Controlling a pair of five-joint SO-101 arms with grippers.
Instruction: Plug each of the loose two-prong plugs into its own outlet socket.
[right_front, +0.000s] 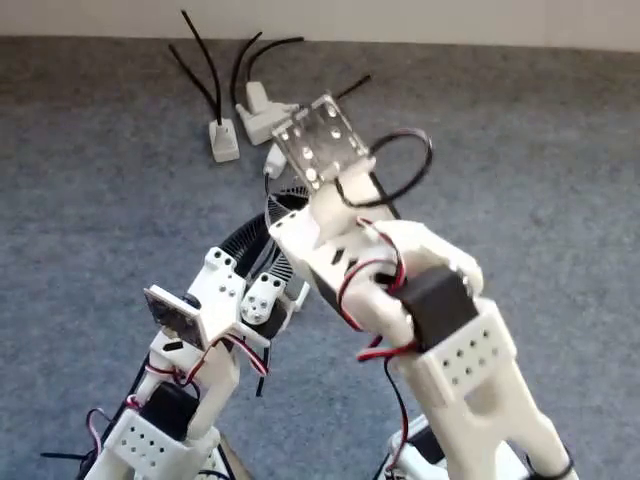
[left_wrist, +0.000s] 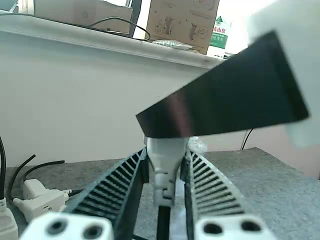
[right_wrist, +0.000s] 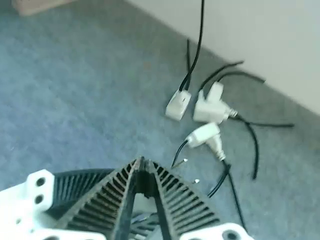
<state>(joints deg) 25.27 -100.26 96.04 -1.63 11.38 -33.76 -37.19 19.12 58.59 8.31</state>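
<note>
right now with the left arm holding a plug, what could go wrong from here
1. The held plug sits between the left fingers, but the right arm crosses close in front; pushing forward could hit it.
2. Black cables trail around the loose plug and the socket; a snagged cable might drag them out of place.

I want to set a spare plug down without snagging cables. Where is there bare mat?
Two free patches of grey mat: one left of the outlet sockets and left arm, one right of the right arm, out to the edge. Crowded: the far middle, where sockets, a loose plug and black cables bunch.
</note>
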